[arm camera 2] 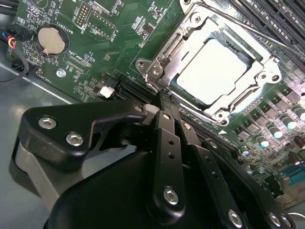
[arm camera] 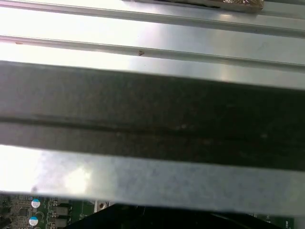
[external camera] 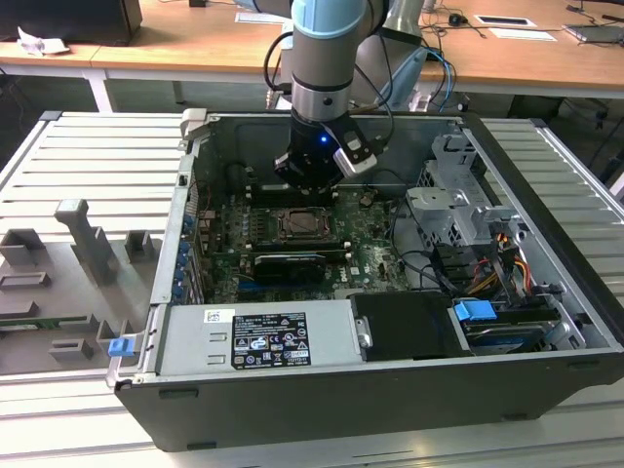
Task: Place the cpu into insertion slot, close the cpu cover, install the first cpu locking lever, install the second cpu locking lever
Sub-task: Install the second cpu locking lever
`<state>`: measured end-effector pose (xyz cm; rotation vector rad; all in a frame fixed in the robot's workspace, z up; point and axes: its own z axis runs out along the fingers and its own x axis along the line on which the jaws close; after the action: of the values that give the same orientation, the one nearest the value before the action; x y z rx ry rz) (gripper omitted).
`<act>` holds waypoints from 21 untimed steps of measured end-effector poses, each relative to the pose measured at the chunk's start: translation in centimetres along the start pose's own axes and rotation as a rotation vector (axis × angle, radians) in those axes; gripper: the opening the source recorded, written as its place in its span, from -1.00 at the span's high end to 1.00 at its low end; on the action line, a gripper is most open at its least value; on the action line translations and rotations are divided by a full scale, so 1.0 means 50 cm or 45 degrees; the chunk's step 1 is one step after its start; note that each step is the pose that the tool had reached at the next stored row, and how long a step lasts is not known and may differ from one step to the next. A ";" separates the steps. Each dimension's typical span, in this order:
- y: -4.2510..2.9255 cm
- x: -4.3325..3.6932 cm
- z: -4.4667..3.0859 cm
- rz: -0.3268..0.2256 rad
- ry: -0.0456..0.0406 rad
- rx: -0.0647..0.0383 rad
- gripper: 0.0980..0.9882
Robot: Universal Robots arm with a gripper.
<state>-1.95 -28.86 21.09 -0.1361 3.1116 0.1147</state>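
One arm reaches down into the case, its end effector [arm camera 2: 164,98] (fingers pressed together) just beside the cpu cover [arm camera 2: 209,62].

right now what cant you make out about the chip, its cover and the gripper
- gripper: this one can be made out; it is shut, its tips together in the second wrist view.
- levers: in the second wrist view the cover lies over the chip; latching is unclear.
- socket: too small in the exterior view.

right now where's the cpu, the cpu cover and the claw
cpu [arm camera 2: 215,72]: second wrist view, middle of its pale metal top.
cpu cover [arm camera 2: 167,53]: second wrist view, silver frame edge beside the chip.
claw [arm camera 2: 164,98]: second wrist view, black fingertips.
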 end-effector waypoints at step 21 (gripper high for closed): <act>-0.011 0.001 -0.007 0.000 0.000 0.000 0.98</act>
<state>-1.95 -29.43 21.40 -0.1357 3.1116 0.1153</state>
